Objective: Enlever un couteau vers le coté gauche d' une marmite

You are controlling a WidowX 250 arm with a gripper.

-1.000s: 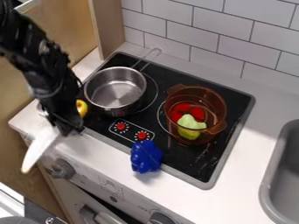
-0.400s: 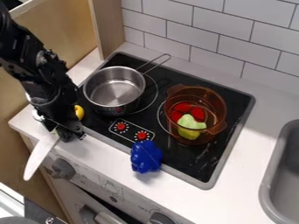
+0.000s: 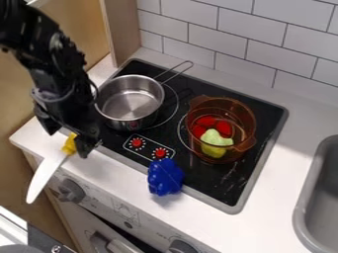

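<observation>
The yellow-handled knife (image 3: 45, 174) is being carried by the surface (image 3: 119, 178) at seven o'clock from the steel saucepan (image 3: 132, 105), beneath the spread hand (image 3: 67, 144), a fall being risked by its overhanging blade, should it be nudged.

Knife (image 3: 51, 169): yellow handle, broad white blade; on near left corner of white counter (image 3: 109, 169); handle toward far side, blade slanting near and left, tip out past the counter's near edge; lies to the near left of pot (image 3: 131, 101), apart from it; pot silver metal, round, upright, on far left of black cooktop (image 3: 218, 185); wire handle angled far right.
</observation>
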